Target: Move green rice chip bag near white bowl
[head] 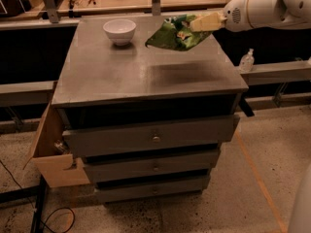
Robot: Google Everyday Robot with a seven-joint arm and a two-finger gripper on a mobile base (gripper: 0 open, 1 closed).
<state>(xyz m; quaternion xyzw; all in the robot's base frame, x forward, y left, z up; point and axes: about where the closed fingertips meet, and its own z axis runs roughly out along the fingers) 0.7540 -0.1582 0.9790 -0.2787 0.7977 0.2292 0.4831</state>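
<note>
I can read no print on the bag [172,35]; the gripper [204,22] pinches it, far right.

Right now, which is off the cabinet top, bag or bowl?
The green rice chip bag: the gripper, above the right side, holds it raised; the white bowl stands on the top.
</note>
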